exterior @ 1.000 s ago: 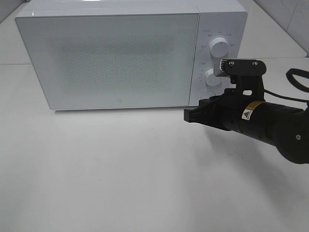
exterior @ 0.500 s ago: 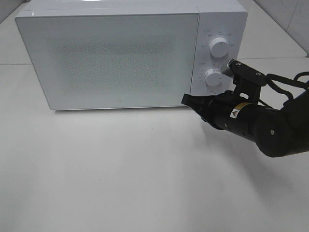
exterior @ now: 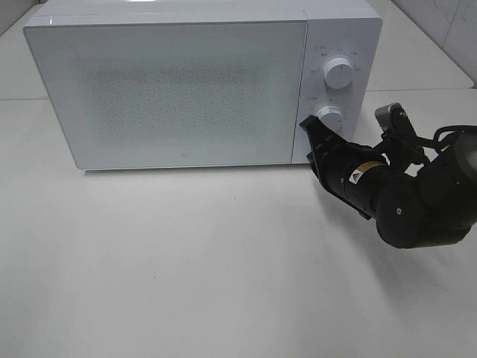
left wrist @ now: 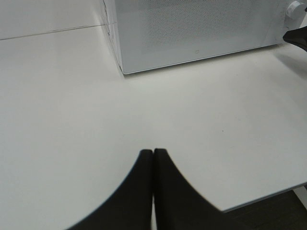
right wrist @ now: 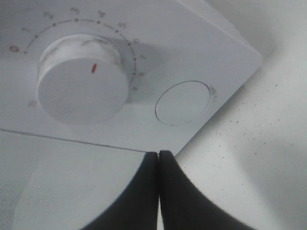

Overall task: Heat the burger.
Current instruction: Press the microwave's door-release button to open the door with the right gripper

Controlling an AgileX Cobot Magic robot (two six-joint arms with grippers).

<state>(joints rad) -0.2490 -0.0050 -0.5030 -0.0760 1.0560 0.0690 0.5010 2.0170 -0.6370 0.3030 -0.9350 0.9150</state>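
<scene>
We're holding the right gripper [exterior: 308,125] pressed together, tips just beside the microwave's [exterior: 171,82] lower knob [right wrist: 82,91] and round button [right wrist: 183,102]; left gripper [left wrist: 153,151] is hanging pressed together over the table [left wrist: 62,96]; microwave door is sitting shut; we're unable to tell where the burger is.

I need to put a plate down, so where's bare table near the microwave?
Bare table lies before the microwave door, leftward and to the near edge. Crowded on the right: the right gripper is by the lower knob.

Bright, even overhead light — soft shadows, close-up right wrist view blurred.
</scene>
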